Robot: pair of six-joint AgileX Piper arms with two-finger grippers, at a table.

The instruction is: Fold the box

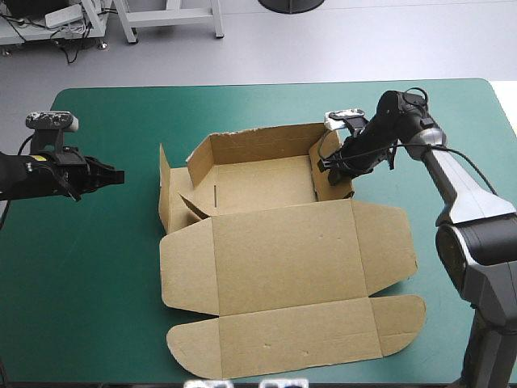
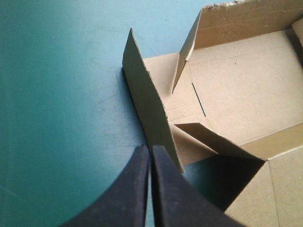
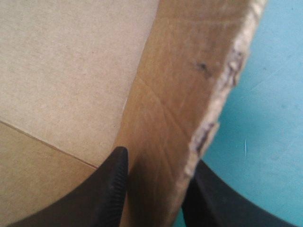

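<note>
Teal-green surface (image 1: 89,275) carries your brown box (image 1: 283,259) mid-table: lid and flaps flat toward the near edge, tray with raised walls beyond. Your left fingers (image 2: 135,194) are pressed together, off the box, tips just beside its upright left flap (image 2: 147,109). Off to the right, your right fingers (image 3: 106,194) straddle the tray's right wall (image 3: 189,94), one inside, one outside.

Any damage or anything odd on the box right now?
Yes. On the brown cardboard box, the right wall has a torn, frayed free edge beside where the right gripper straddles it. The far wall looks ragged along its rim too.
</note>
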